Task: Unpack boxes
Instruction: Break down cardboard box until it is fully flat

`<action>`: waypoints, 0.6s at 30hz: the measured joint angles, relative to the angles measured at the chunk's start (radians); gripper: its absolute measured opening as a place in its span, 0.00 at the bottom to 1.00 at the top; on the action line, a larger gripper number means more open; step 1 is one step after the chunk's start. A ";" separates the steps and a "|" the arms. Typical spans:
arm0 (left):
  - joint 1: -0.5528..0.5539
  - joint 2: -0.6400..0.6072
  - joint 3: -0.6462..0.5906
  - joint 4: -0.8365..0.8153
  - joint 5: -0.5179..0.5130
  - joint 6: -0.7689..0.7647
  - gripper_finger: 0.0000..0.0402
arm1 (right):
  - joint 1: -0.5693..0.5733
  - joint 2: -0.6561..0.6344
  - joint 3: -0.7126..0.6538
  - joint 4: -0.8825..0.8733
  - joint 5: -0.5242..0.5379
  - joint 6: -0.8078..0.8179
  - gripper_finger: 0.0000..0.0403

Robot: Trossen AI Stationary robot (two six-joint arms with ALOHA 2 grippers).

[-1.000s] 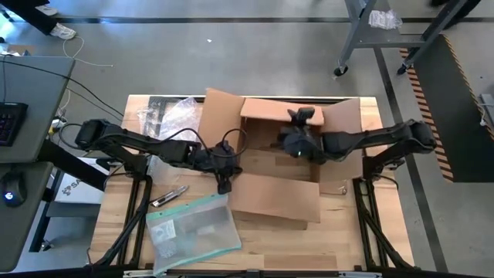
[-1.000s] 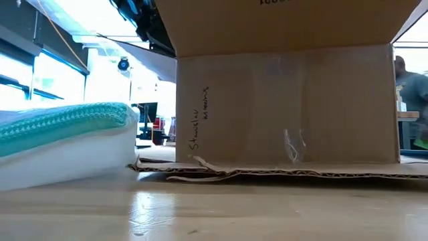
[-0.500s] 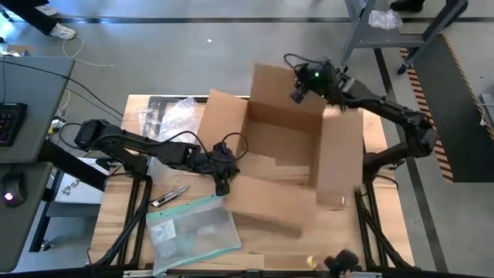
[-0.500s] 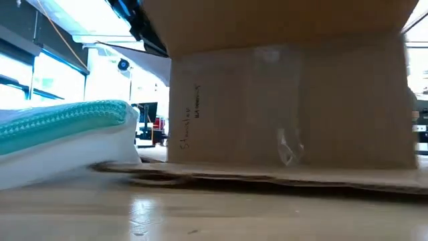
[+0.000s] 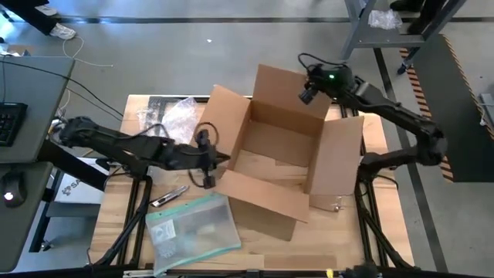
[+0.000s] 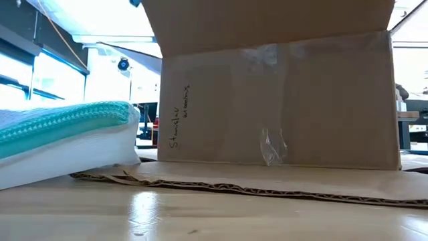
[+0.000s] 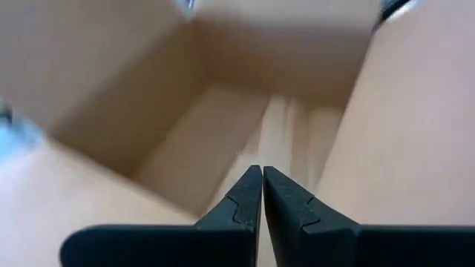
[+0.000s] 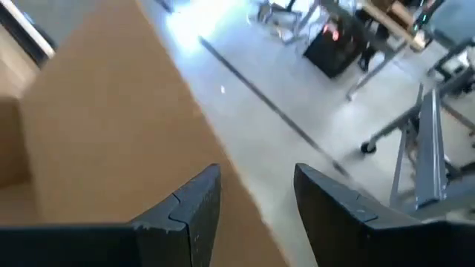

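Right gripper (image 5: 310,91) raised at far flap of cardboard box (image 5: 278,154), fingers (image 8: 191,204) parted, flap edge beside them, grip on it not clear. Left gripper (image 7: 262,185) closed tight, empty, at box's near-left rim, facing inside. Box open, mid-table, flaps splayed. Plastic pouch (image 5: 193,232) near front-left. Bubble wrap (image 5: 174,114) far-left. Box cutter (image 5: 170,197) beside pouch.

A grey concrete floor (image 5: 193,54) surrounds the wooden table (image 5: 255,251). A desk with a keyboard (image 5: 8,123) stands left; a metal frame (image 5: 363,35) stands far right. Bright windows (image 6: 47,73) light the room.
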 joint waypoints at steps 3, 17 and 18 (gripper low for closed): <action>-0.046 -0.024 0.039 0.077 0.037 0.157 0.00 | 0.054 -0.082 -0.002 -0.030 -0.054 -0.053 0.39; -0.117 0.378 0.616 -0.275 0.409 0.272 0.39 | 0.520 -0.364 -0.001 -0.243 -0.339 0.084 0.39; -0.121 0.418 0.664 -0.319 0.425 0.280 0.43 | 0.550 -0.369 -0.001 -0.251 -0.338 0.112 0.39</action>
